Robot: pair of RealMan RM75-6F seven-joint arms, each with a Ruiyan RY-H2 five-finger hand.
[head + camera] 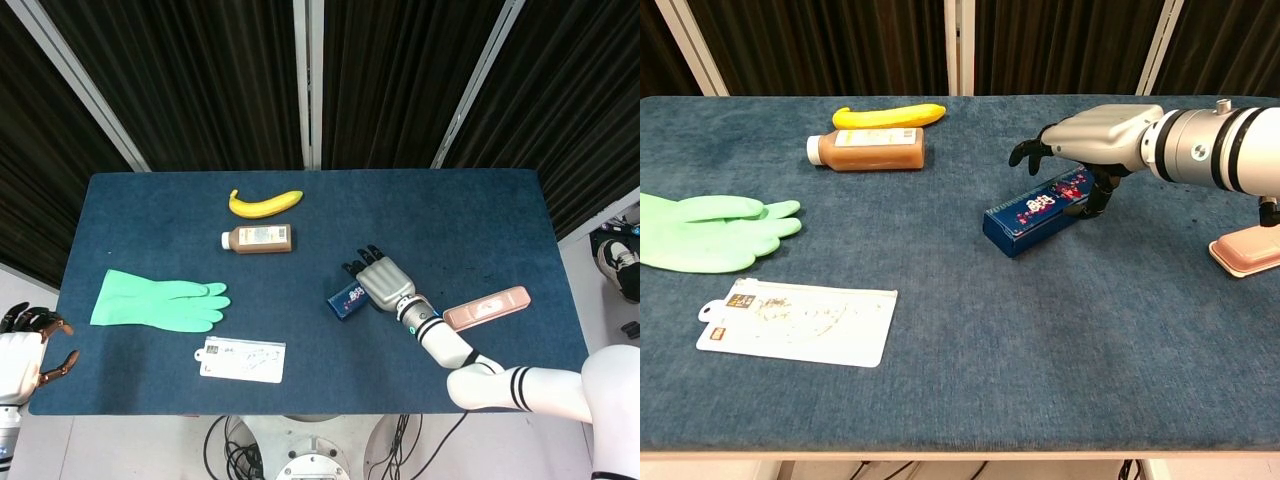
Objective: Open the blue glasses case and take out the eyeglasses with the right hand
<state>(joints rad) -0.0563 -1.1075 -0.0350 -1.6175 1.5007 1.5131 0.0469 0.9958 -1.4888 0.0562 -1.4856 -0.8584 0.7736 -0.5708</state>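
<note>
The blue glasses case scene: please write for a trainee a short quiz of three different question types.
1. True or false: the blue glasses case lies flat on the table.
2. Which item is nearest the banana: A) green glove B) brown bottle C) pink case?
3. Which hand touches the blue case?

Key: 1. True. 2. B. 3. The right hand.

Matt blue cloth table [970, 330]; glossy blue glasses case [1040, 210]; rubbery green glove [700, 230].
</note>
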